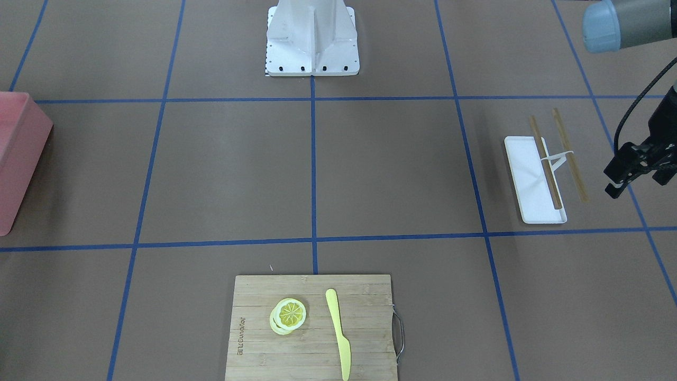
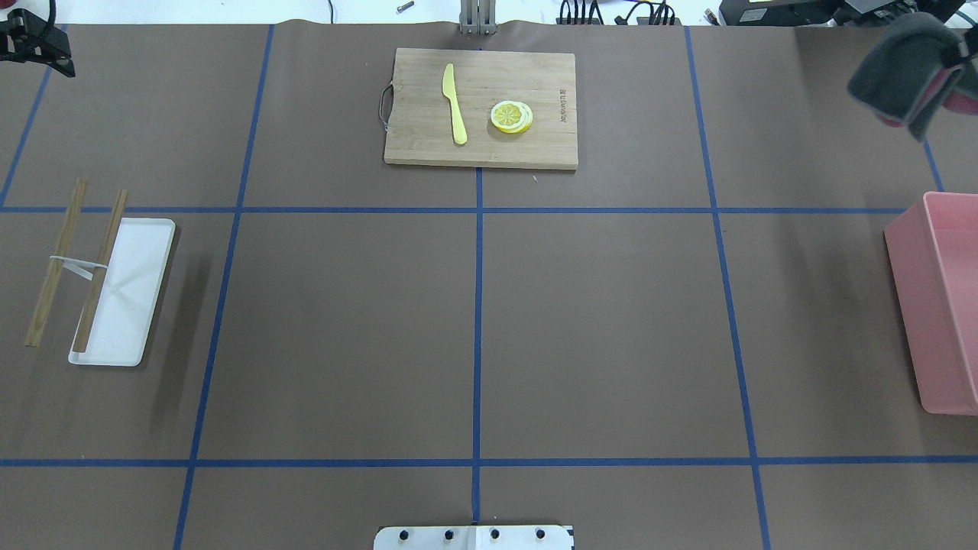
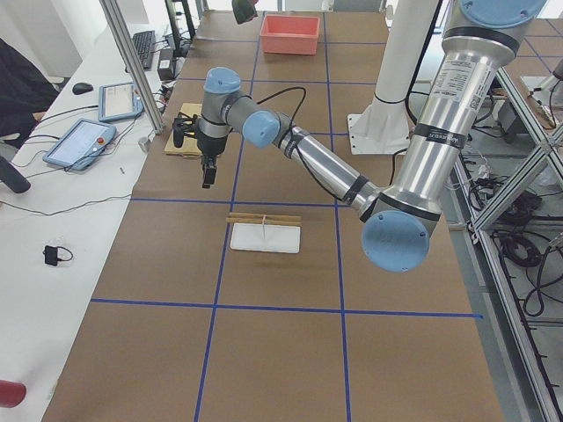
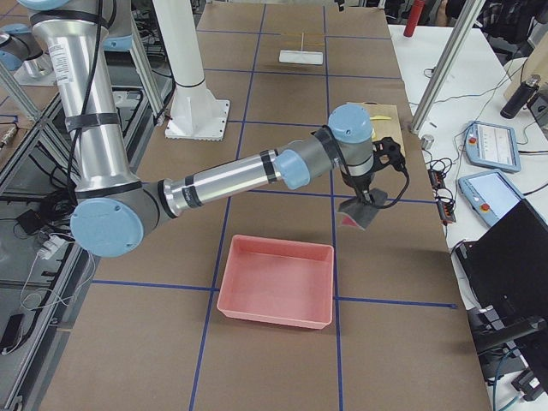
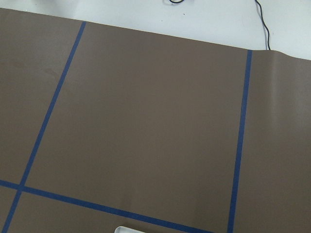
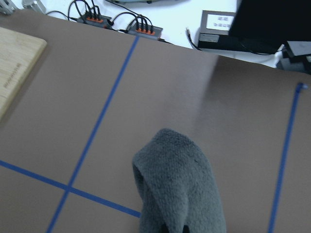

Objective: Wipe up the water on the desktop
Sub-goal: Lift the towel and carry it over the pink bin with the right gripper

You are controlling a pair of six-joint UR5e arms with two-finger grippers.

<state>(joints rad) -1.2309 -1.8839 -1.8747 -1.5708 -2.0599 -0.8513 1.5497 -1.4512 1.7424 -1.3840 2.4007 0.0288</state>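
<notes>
Grey cloth (image 2: 901, 69), pink-backed, hangs pinched in the right gripper (image 4: 360, 195), clear of the desktop (image 2: 611, 321), presumably on its way to the pink bin. Overhead, the gripper sits at 2 o'clock; the desktop lies beneath it, spreading toward 8 o'clock. No water discernible. Left gripper (image 1: 619, 180), 10 o'clock: finger state cannot be told.

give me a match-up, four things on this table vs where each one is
1 yellow knife
2 chopsticks
3 grey cloth
4 pink bin

a partly over the white tray
b lifted above the desktop
c at the robot's right-hand edge
d on the bamboo cutting board

Pairs: 1-d, 2-a, 3-b, 4-c
</notes>
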